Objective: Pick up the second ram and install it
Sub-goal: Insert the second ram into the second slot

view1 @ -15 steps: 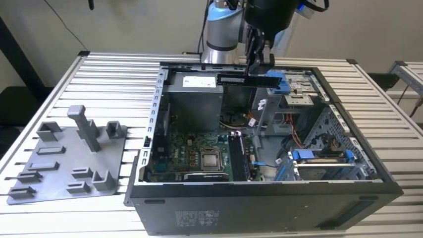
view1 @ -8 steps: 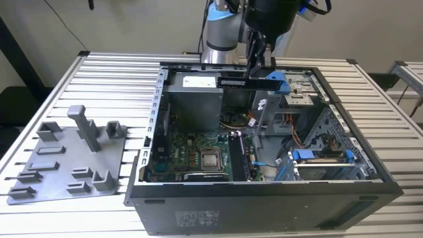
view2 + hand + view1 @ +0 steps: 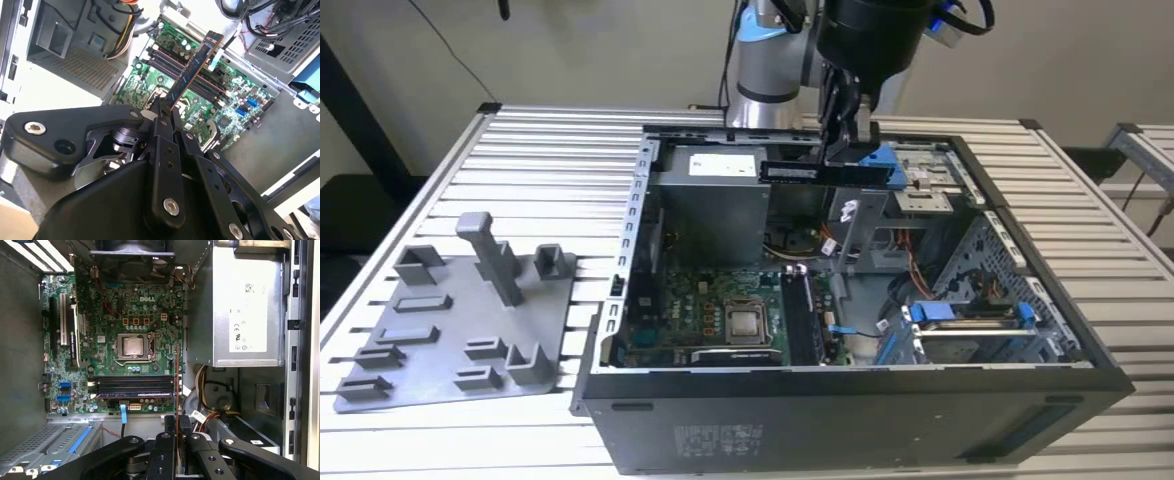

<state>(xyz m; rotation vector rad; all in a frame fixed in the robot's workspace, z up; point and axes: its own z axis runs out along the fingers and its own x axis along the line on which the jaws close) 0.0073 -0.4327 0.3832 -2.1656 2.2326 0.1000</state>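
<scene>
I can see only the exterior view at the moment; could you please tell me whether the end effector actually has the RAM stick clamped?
Observer: Yes. In the second wrist view the end effector is shut on the RAM stick near its middle, and one end of the stick juts out over the motherboard.
Operator: Thank you. Is the stick lined up with the slots?
Observer: No. In the first wrist view the stick shows edge-on and runs crosswise to the memory slots, not parallel to them.
</scene>
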